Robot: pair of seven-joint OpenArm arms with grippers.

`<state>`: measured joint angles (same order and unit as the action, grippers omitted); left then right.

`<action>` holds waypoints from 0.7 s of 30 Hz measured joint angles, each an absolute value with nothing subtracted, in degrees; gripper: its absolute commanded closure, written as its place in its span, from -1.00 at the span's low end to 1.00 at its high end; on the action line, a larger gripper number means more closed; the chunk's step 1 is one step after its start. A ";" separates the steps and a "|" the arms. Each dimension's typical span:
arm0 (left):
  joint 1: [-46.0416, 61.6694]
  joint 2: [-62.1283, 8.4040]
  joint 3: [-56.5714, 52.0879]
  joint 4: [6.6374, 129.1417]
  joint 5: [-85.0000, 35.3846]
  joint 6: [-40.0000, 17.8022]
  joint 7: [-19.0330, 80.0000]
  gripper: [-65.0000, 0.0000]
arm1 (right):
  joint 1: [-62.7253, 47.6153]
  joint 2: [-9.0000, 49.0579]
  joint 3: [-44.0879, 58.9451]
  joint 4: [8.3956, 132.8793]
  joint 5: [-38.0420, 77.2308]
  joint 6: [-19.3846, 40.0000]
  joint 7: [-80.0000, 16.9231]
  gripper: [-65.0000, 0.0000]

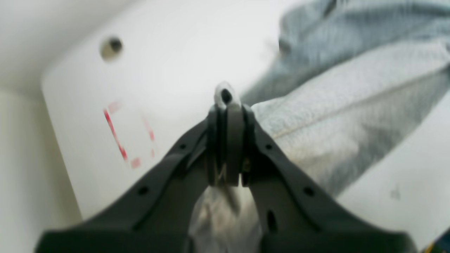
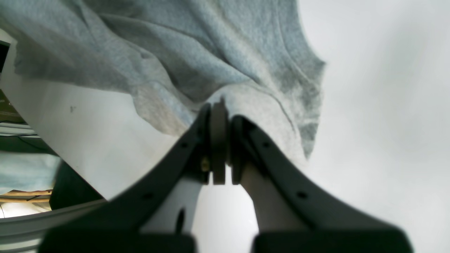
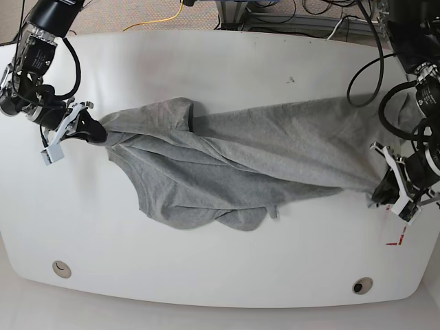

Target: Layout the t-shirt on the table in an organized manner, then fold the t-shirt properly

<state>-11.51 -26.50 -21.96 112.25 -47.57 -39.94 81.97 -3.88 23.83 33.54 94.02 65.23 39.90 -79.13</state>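
The heather-grey t-shirt (image 3: 227, 165) lies stretched in wrinkled folds across the white table (image 3: 206, 69), pulled between both arms. My left gripper (image 3: 381, 191) is at the right side of the base view, shut on the shirt's edge near the table's right rim. In the left wrist view the left gripper (image 1: 227, 116) pinches a fold of the t-shirt (image 1: 334, 105), which trails away to the right. At the left side of the base view my right gripper (image 3: 96, 130) is also shut on cloth. The right wrist view shows the right gripper (image 2: 218, 119) clamping the t-shirt (image 2: 197, 52). No lettering shows.
Two grommet holes (image 3: 61, 269) (image 3: 361, 285) sit near the table's front edge. A red dashed marking (image 3: 395, 240) lies just below my left gripper, and it also shows beside the grommet hole (image 1: 111, 47) in the left wrist view. Cables (image 3: 289, 17) run behind the far edge.
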 measured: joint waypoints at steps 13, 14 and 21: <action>-10.28 -26.57 -26.57 112.16 -51.92 -39.94 81.65 1.00 | 0.58 23.73 33.56 93.97 64.82 39.90 -79.77 1.00; -11.46 -26.55 -26.61 112.09 -51.68 -39.94 81.71 1.00 | 1.72 23.68 33.56 93.97 64.97 39.92 -79.72 1.00; -21.98 -25.08 -25.12 112.14 -48.99 -39.94 81.43 1.00 | 9.23 26.28 33.45 91.70 65.52 39.92 -79.53 1.00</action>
<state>-21.98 -25.08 -25.12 112.14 -48.99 -39.94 81.43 9.23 26.28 33.45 91.70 65.52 39.92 -79.53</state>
